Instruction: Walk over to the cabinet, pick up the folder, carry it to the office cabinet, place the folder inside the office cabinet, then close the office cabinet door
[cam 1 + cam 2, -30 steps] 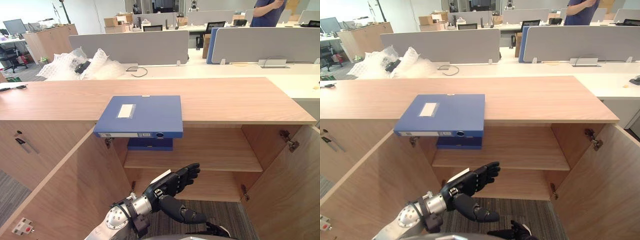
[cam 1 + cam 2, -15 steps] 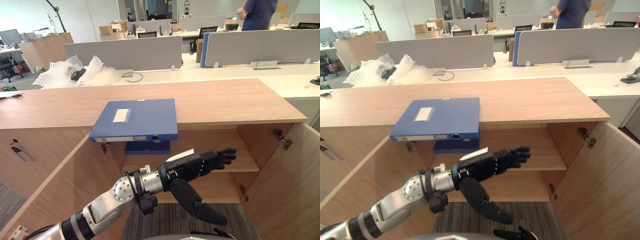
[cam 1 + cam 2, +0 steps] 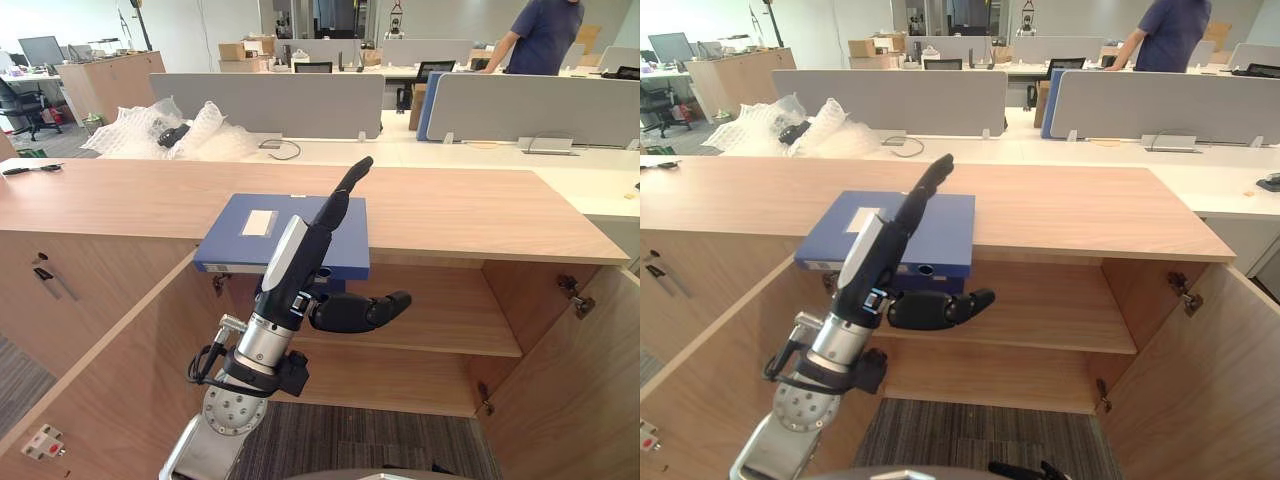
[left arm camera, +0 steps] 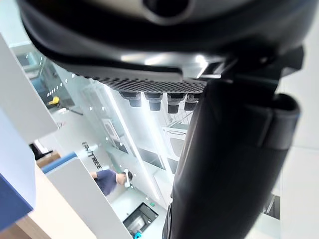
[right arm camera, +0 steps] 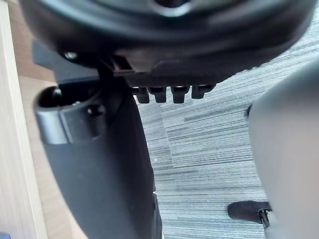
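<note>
With fingers straight and thumb apart, the left hand (image 3: pixel 300 262) stands before the folder (image 3: pixel 232 248) that overhangs the worktop (image 3: pixel 480 205), so it should best bring fingers over the top and the thumb under this edge.

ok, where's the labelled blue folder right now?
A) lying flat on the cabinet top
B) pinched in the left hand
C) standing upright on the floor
A: the blue folder lies flat on the cabinet top at its front edge, while the left hand is raised in front of it with fingers straight, gripping nothing.
</note>
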{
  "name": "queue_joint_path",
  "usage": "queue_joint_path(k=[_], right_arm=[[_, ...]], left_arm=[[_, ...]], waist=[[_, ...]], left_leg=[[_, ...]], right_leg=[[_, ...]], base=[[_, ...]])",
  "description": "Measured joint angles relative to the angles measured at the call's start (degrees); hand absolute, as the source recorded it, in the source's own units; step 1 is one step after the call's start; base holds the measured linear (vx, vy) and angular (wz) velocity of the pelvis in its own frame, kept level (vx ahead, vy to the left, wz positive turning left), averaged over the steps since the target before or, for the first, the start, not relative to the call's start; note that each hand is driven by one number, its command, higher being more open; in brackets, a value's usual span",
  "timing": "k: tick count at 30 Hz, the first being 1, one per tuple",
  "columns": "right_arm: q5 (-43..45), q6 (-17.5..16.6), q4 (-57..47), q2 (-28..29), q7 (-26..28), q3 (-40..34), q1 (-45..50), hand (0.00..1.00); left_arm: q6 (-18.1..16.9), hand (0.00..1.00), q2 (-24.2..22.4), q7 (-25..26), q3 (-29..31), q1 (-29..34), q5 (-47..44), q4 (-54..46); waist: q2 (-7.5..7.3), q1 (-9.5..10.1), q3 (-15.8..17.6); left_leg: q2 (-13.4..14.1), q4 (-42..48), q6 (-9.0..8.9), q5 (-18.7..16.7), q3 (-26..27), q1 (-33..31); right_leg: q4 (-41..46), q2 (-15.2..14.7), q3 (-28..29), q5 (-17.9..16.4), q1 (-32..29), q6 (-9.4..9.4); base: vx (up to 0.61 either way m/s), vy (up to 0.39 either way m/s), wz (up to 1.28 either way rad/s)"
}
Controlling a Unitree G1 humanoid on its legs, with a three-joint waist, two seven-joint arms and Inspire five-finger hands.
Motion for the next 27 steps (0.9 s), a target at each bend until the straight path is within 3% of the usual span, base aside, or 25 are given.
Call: queue_joint_path(k=[4,11,19,27], right_arm=[[0.01,-0.28,-1.04,-0.17,-0.51,4.49,0.04,1.0],[-0.01,-0.5,-0.7,-0.34,-1.2,5.78,0.21,1.0],[-0.05,-0.41,0.0,-0.37,-1.26,3.28,0.37,1.0],[-0.01,-0.44,-0.1,-0.84,-1.12,2.79,0.59,1.0]], left_arm=[[-1.23,1.0,-1.5,2.96,1.11,0.0,8.82,0.01],[-1.26,1.0,-0.11,8.65,6.65,-0.57,16.98,0.03],[-1.44,1.0,5.66,9.76,6.75,-4.12,21.68,0.26],[-2.47,1.0,7.24,9.49,9.21,-5.15,21.68,3.63]], waist=[[-0.05,0.0,-0.11],[-0.11,-0.01,-0.48],[0.62,-0.02,-2.0],[1.42,-0.07,-2.57]], left_leg=[[0.15,1.53,-0.05,-0.89,0.16,-0.62],[0.4,2.09,-0.23,-1.44,0.58,-0.66],[0.4,1.99,-0.24,-1.5,0.73,-0.48],[0.53,1.71,-0.33,-1.56,1.18,-0.31]], right_leg=[[-0.01,0.04,0.11,0.01,0.03,0.0],[-0.09,0.17,0.54,0.02,0.06,-0.01],[-0.08,0.13,0.68,0.02,0.08,-0.01],[-0.2,0.22,1.15,0.02,-0.09,-0.01]], base=[[0.0,-0.001,-0.01],[0.0,-0.002,-0.03],[0.0,0.0,0.0],[-0.01,0.002,-0.02]])
